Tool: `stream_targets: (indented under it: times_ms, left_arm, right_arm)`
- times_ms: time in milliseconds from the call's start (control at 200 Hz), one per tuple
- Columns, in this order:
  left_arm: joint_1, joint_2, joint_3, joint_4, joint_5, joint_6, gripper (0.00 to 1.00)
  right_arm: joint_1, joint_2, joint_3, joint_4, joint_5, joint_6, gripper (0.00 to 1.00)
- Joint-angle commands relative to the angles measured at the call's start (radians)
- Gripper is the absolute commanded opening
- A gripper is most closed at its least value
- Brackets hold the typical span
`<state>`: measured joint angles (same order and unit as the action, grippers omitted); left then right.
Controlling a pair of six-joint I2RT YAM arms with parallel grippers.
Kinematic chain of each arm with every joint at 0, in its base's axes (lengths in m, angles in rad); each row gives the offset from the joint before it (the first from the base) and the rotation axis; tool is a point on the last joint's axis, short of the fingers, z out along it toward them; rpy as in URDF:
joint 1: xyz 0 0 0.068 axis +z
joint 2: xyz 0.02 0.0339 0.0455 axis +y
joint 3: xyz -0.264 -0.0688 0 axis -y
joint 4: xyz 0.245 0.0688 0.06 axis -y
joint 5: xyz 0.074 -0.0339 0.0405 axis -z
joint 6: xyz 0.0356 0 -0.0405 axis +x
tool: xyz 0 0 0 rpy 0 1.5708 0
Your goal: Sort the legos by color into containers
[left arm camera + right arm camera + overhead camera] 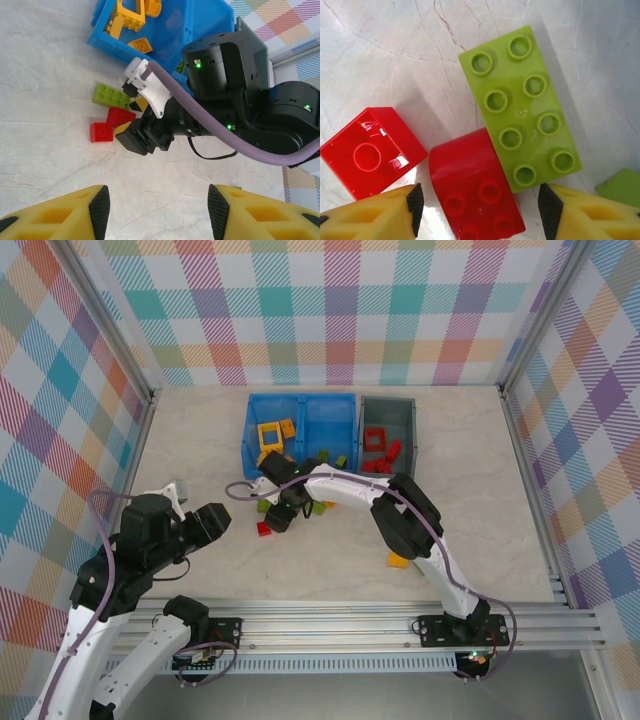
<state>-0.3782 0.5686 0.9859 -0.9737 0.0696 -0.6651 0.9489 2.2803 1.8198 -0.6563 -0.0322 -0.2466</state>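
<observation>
While the right claw hangs spread and empty astride a red curved brick touching a lime green eight-stud brick on the counter, just before the blue bin at its far edge, the left claw gapes empty.

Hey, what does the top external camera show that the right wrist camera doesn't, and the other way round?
Top external adds the blue two-compartment bin holding a yellow window-frame piece, the dark grey bin holding red bricks, and the left gripper. Right wrist adds the eight studs of the lime green brick, the hollow underside of the red square brick, and a red curved brick between the open fingers. Both share the right gripper and the marbled table.
</observation>
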Motion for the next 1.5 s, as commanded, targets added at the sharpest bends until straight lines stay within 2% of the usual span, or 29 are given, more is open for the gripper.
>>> stream_targets:
  times_ms: [0, 405, 590, 795, 930, 1045, 1125, 1230, 1330, 1495]
  left_arm:
    - [-0.004, 0.007, 0.021, 0.007, 0.014, 0.009, 0.56]
    - [-0.004, -0.002, 0.019, 0.011, 0.014, 0.003, 0.56]
    - [-0.004, -0.013, 0.024, -0.001, -0.002, 0.004, 0.56]
    - [-0.004, -0.009, 0.028, 0.027, 0.039, -0.005, 0.57]
    - [-0.004, 0.033, 0.028, 0.106, 0.135, -0.034, 0.57]
    - [-0.019, 0.102, 0.030, 0.232, 0.226, -0.085, 0.56]
    - [-0.101, 0.160, 0.041, 0.320, 0.189, -0.112, 0.56]
    - [-0.316, 0.298, 0.101, 0.391, 0.030, -0.087, 0.56]
    - [-0.501, 0.463, 0.182, 0.435, -0.137, -0.044, 0.56]
    - [-0.663, 0.680, 0.268, 0.578, -0.289, -0.005, 0.55]
  right_arm:
    - [0.007, 0.020, 0.005, -0.022, -0.013, 0.007, 0.60]
    - [0.028, 0.016, -0.034, 0.009, 0.079, 0.032, 0.51]
    - [0.050, -0.045, -0.090, 0.057, 0.099, 0.048, 0.39]
    - [0.054, -0.310, -0.265, 0.089, 0.075, 0.108, 0.31]
    - [0.046, -0.554, -0.434, 0.076, 0.092, 0.184, 0.30]
    - [-0.027, -0.756, -0.561, 0.054, 0.127, 0.294, 0.30]
    - [-0.115, -0.856, -0.602, 0.008, 0.180, 0.377, 0.30]
    - [-0.236, -0.874, -0.580, -0.074, 0.281, 0.482, 0.31]
    - [-0.329, -0.776, -0.491, -0.180, 0.380, 0.586, 0.30]
    - [-0.427, -0.562, -0.306, -0.304, 0.479, 0.697, 0.31]
